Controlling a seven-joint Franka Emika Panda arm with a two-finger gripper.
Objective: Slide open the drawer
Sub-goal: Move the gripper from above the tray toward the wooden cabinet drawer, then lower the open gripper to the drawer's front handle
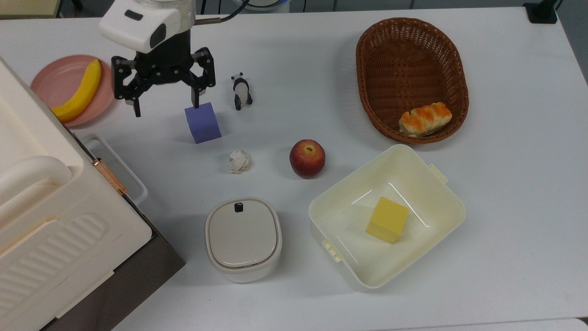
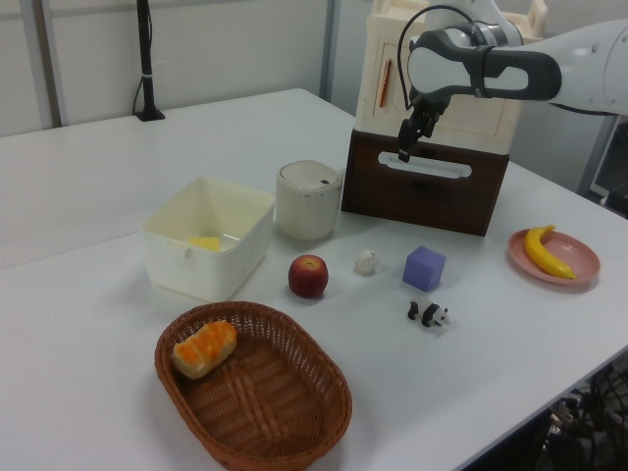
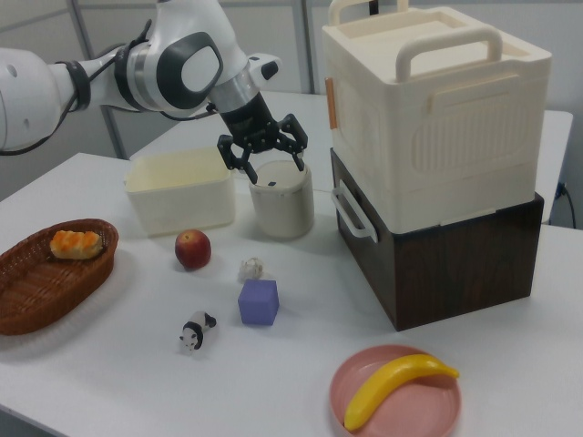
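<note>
The drawer (image 3: 428, 264) is the dark brown base under the cream cabinet (image 3: 437, 118), and its front sits flush with it. Its white loop handle (image 1: 117, 168) (image 2: 424, 167) (image 3: 353, 211) sticks out toward the table. My gripper (image 1: 166, 108) hangs open above the table, empty, between the pink plate and the purple cube in the top view. In the left view the gripper (image 2: 404, 147) lines up with the handle's left end. In the right view the gripper (image 3: 273, 167) hovers over the lidded pot, left of the drawer and apart from the handle.
A pink plate (image 1: 50, 82) holds a banana (image 1: 80, 92). A purple cube (image 1: 202, 122), toy panda (image 1: 240, 91), paper ball (image 1: 239, 161), apple (image 1: 307, 158) and lidded pot (image 1: 242, 236) stand mid-table. A cream tub (image 1: 432, 184) holds a yellow block; the basket (image 1: 367, 69) holds bread.
</note>
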